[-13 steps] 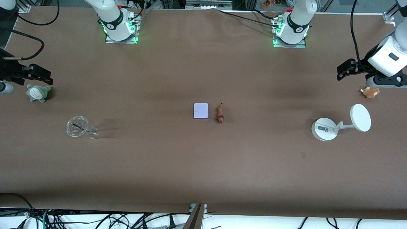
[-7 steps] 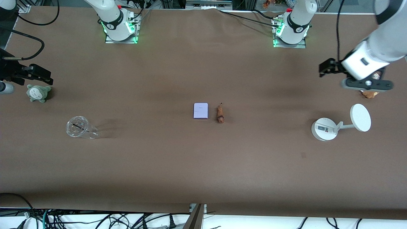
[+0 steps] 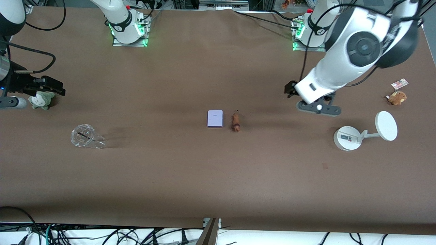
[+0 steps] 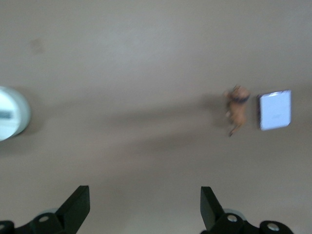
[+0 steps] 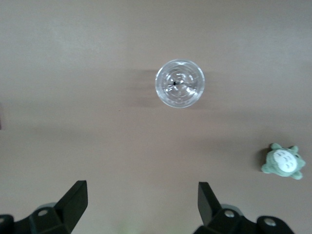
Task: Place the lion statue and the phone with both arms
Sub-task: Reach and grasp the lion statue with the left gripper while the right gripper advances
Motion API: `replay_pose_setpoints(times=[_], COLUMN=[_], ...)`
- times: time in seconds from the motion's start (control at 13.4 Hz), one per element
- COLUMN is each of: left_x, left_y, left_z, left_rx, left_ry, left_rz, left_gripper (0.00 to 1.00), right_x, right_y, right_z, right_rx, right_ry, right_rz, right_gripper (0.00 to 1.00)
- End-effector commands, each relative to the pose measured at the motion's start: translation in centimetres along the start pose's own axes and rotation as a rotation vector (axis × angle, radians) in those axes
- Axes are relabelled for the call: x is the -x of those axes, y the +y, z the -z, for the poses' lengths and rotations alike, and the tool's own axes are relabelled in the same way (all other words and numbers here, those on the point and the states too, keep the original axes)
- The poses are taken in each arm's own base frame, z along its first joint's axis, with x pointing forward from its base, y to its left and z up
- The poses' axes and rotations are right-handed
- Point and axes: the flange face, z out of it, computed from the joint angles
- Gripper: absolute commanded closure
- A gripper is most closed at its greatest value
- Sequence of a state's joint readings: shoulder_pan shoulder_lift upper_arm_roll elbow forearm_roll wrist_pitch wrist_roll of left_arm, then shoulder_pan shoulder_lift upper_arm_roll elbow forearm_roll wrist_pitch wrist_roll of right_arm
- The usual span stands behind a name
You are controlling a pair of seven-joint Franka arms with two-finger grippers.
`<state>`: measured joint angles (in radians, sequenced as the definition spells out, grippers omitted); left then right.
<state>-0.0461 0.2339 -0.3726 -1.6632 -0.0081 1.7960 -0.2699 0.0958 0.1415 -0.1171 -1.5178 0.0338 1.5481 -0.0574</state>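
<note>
The left arm reaches out from its base, its claw (image 3: 289, 89) held in the air with fingers (image 4: 78, 207) spread wide; the right claw (image 3: 54, 86) hangs above the right arm's end of the tabletop (image 3: 190, 177), fingers (image 5: 73, 202) also apart

The left wrist view is showing everything blurred: the lion statue (image 4: 236, 109) is appearing a little soft, but with its head and tail recognizable, the marking on the phone (image 4: 275, 110) is not readable, and the round white stand (image 4: 10, 113) is being cut by the picture's edge. In the front view the right gripper (image 3: 51, 86) is covering part of the green plush toy (image 3: 40, 100).
</note>
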Motion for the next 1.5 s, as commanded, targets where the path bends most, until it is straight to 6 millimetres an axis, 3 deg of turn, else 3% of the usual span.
replay_pose_setpoints(times=[0.0, 0.15, 0.3, 0.67, 0.75, 0.9, 1.05, 1.12, 1.2, 1.42], left_x=[-2.1, -2.6, -1.5, 0.1, 0.0, 0.0, -0.2, -0.2, -0.2, 0.2], left_y=[3.4, 6.4, 9.5, 13.6, 14.0, 14.3, 14.0, 13.9, 13.9, 14.4], left_z=[-4.2, -8.2, -12.4, -22.0, -23.6, -26.4, -27.7, -27.7, -27.7, -28.5], left_rx=[0.058, 0.091, 0.121, 0.148, 0.17, 0.162, 0.155, 0.151, 0.152, 0.15], left_ry=[0.058, 0.127, 0.2, 0.274, 0.286, 0.321, 0.355, 0.361, 0.362, 0.348], left_rz=[-0.008, 0.01, 0.059, 0.105, 0.107, 0.037, -0.014, -0.022, -0.023, -0.032], left_gripper=[0.0, 0.0, 0.0, 0.0, 0.0, 0.0, 0.0, 0.11, 0.35, 0.72], right_x=[-1.1, -1.8, -2.5, -4.9, -5.6, -7.1, -8.3, -8.7, -9.1, -10.0], right_y=[-0.2, -0.4, -0.9, -1.7, -1.8, -4.4, -6.9, -7.4, -8.2, -10.9], right_z=[-1.0, -2.2, -3.0, -7.4, -8.6, -11.0, -12.8, -13.7, -14.4, -16.5], right_rx=[-0.019, -0.01, -0.003, -0.007, -0.005, -0.004, 0.005, 0.006, 0.007, 0.016], right_ry=[-0.019, -0.035, -0.031, -0.068, -0.071, -0.059, -0.033, -0.029, -0.02, 0.0], right_rz=[-0.001, 0.006, 0.015, 0.025, 0.029, 0.052, 0.084, 0.07, 0.063, 0.054], right_gripper=[0.0, 0.0, 0.0, 0.0, 0.0, 0.0, 0.0, 0.0, 0.0, 0.0])
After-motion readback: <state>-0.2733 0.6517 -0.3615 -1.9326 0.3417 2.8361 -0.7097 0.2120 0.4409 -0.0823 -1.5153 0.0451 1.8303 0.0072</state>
